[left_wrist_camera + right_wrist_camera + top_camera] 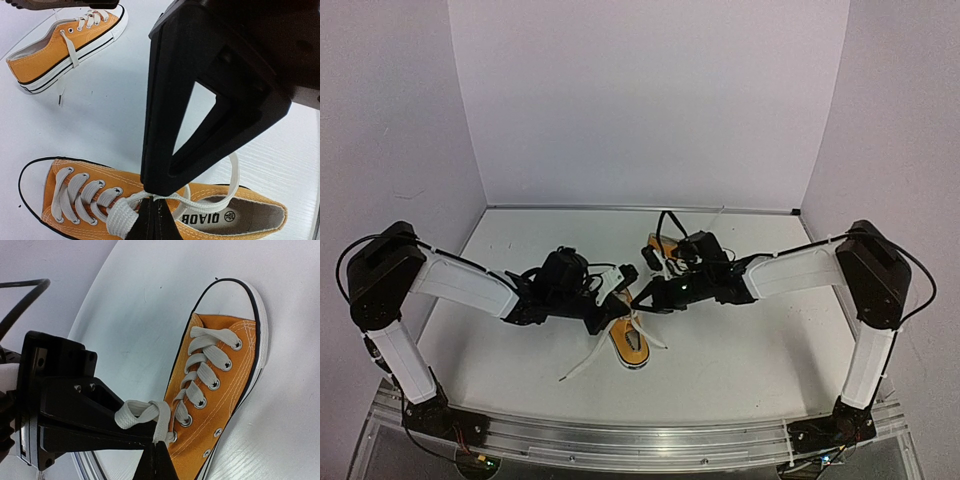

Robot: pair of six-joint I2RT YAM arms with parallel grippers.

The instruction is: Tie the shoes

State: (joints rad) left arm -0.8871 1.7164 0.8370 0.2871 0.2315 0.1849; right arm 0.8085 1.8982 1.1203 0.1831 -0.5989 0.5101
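At the middle of the smooth white table (740, 370), the near shoe (630, 345), of orange canvas, is seen with its flat woven lace (120, 217) seemingly pinched by the clenched left gripper (151, 199) and right gripper (155, 444), the far shoe (65, 47) being laid beyond.

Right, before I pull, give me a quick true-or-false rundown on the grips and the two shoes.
1. The left fingers and right fingers are each shut on a lace of the near shoe. True.
2. The near shoe lies on its side. False: it stands on its sole.
3. The far shoe touches the near one. False: bare table separates them.
4. A loose lace end trails on the table beside the near shoe. True.
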